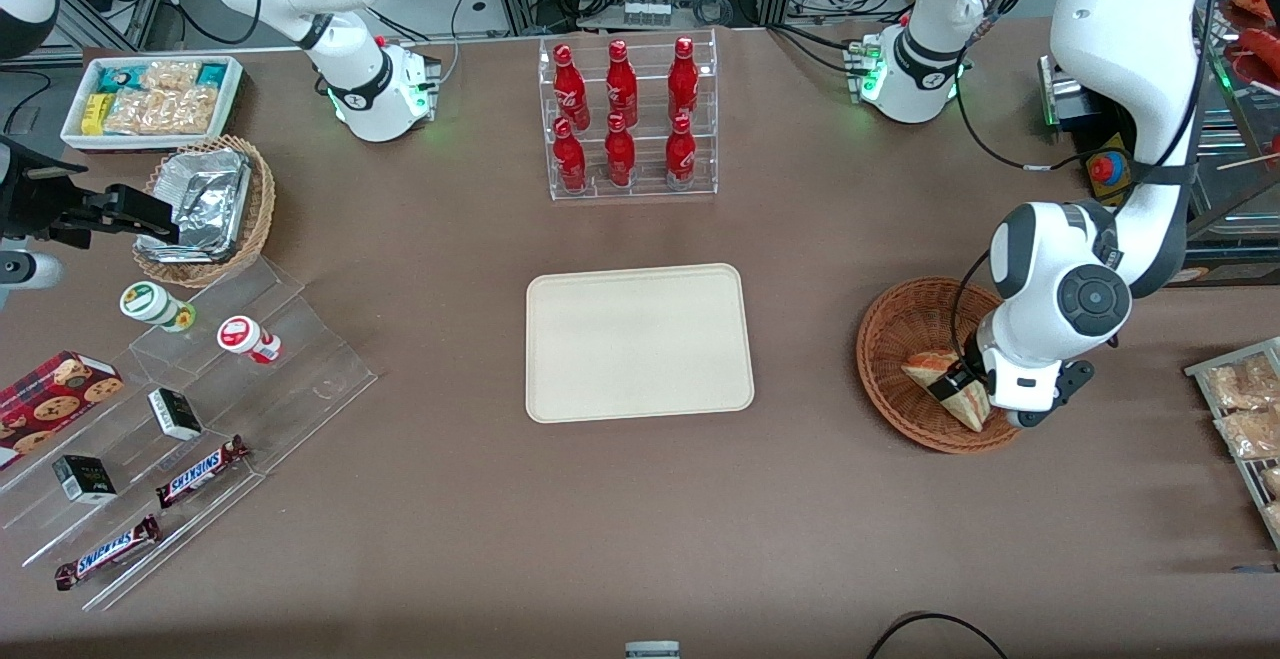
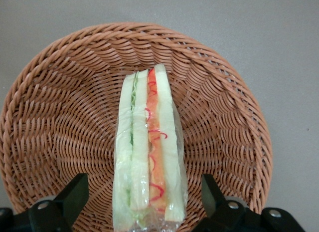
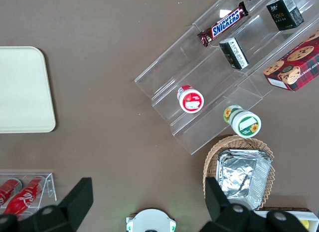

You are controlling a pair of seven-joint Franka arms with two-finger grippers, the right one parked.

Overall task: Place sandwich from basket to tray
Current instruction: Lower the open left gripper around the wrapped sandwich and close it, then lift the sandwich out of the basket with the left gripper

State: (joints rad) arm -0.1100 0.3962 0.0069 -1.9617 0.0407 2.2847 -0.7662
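Inside woven wicker basket [image 2: 60, 107], wrapped sandwich [image 2: 148, 152], open gripper [image 2: 144, 199] fingers [image 2: 75, 192] astride.

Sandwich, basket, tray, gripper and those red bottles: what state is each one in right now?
sandwich: wrapped in clear film, standing on edge in the basket, not yet lifted.
basket: upright, holding only the sandwich.
tray: flat on the table, nothing on it.
gripper: open, low over the basket, one finger on each side of the sandwich.
red bottles: upright, capped, in their clear rack.
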